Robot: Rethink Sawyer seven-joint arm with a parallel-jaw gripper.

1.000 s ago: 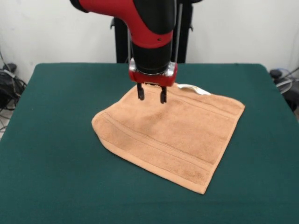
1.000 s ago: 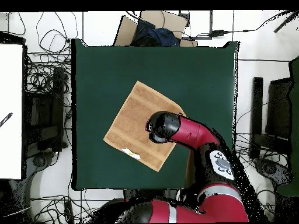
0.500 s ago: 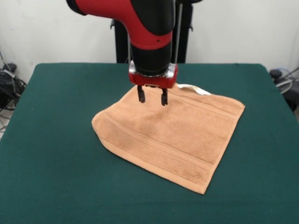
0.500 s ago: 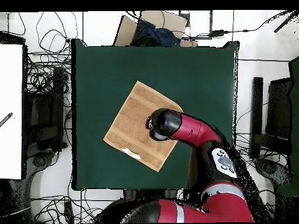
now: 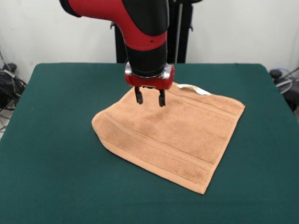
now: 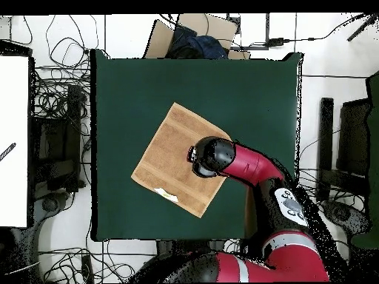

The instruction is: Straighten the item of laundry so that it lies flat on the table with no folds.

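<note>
Across the dark green table, largest thing in both views, nothing has shifted since a second ago: same bare felt all round the cloth. Arm, red and black, comes down over the towel's middle; against the earlier front frames it has drifted a little to picture left. Overhead, its wrist now sits further toward the towel's right-hand corner than before.

Towel, light orange-brown, lies near the table's middle, turned like a diamond overhead. Outline and woven border bands unchanged. Left edge in the front view looks rounded and doubled. Small white label pokes out at the far edge.

Gripper hangs just above the towel's middle, clear of the cloth, holding nothing. Fingers are spread apart and point down; the towel lies directly beneath them and stretches toward the near side.
</note>
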